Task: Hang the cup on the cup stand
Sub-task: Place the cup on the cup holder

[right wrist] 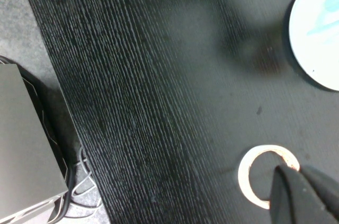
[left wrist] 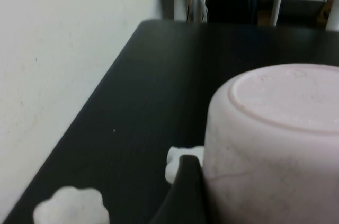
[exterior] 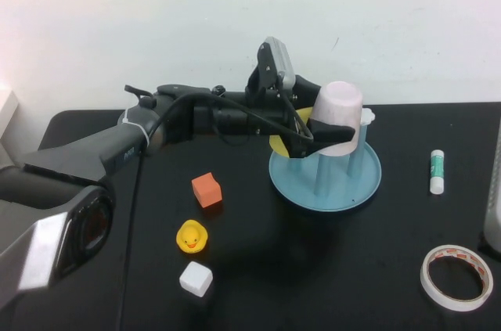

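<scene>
Gripping the cup (exterior: 338,116) upside down, my left end effector (exterior: 317,137) holds it over the stand (exterior: 325,174). My right end effector (right wrist: 302,192) hovers over the desk (right wrist: 159,102); its jaws are shut.

yellow cup (exterior: 280,143) mostly hidden behind left gripper (exterior: 333,142) (right gripper unseen)

The left arm stretches across the tabletop from the robot's left, its left gripper (exterior: 325,139) raised above the surface with jaws clamped on the upturned cup (exterior: 338,117). The right gripper (right wrist: 307,195) hangs over the tabletop's right side, showing only a dark tip.
</scene>
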